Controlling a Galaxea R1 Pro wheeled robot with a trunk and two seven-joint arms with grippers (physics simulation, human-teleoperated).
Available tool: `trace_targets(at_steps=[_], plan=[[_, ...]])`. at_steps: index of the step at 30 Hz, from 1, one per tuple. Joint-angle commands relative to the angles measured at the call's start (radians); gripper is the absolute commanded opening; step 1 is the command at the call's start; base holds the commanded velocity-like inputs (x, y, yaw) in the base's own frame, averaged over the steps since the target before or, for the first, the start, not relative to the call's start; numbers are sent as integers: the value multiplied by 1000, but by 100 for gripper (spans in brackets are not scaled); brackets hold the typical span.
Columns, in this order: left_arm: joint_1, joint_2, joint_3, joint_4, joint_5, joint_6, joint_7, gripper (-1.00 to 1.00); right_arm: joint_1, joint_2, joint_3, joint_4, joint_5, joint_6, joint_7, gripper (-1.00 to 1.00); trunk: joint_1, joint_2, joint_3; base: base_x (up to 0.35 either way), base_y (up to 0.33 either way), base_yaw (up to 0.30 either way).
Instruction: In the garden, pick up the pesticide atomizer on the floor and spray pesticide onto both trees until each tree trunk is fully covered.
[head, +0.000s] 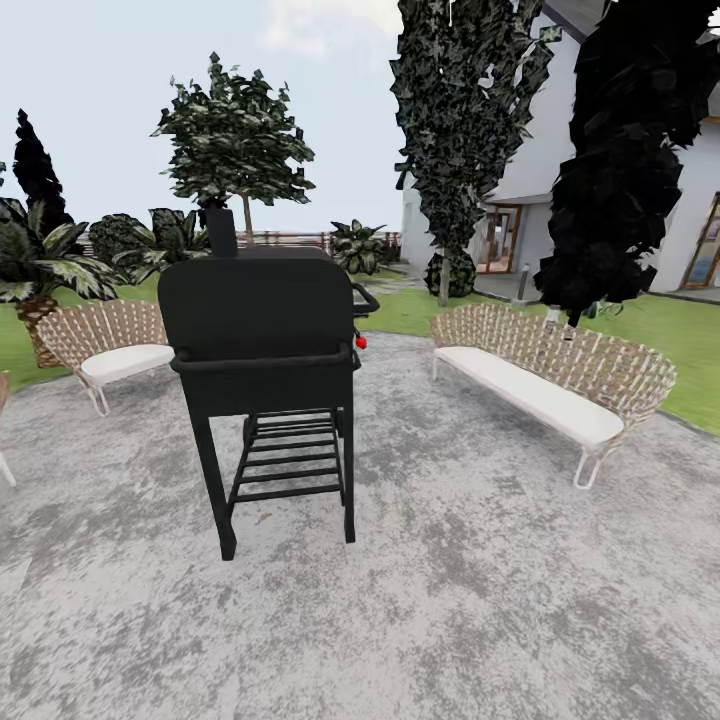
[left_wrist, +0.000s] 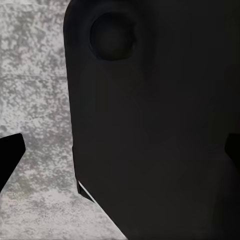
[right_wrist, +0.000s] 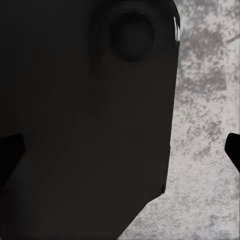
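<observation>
One black grill (head: 262, 330) (paved patio (head: 450, 580)), two benches (head: 545, 375).

Each wrist camera looks past a broad black body panel of the robot with a round recess, the one by the left arm (left_wrist: 150, 125) and the one by the right arm (right_wrist: 85, 115). Dark fingertips of the left gripper (left_wrist: 122, 155) poke in at about 9 and 3 o'clock, held wide apart. The right gripper (right_wrist: 120, 150) shows the same spread tips at 9 and 3 o'clock.
</observation>
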Motion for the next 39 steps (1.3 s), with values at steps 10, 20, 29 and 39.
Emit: trace_targets(at_steps=[10, 20, 29, 39], plan=[[1, -3, 2, 9, 1, -1, -4, 100, 5, 29, 1, -31, 3, 0, -3, 100, 0, 0, 0, 0, 0, 0], [-7, 9, 1, -31, 2, -4, -2, 100, 4, 27, -1, -55, 2, -32, -5, 100, 0, 0, 0, 0, 0, 0], [-12, 31, 1, -82, -1, -5, 9, 100, 4, -7, -2, -103, 3, -83, -6, 100, 0, 0, 0, 0, 0, 0], [-114, 65, 1, -346, -1, -5, 9, 100, -1, -51, -2, -497, 4, -110, -6, 100, 0, 0, 0, 0, 0, 0]])
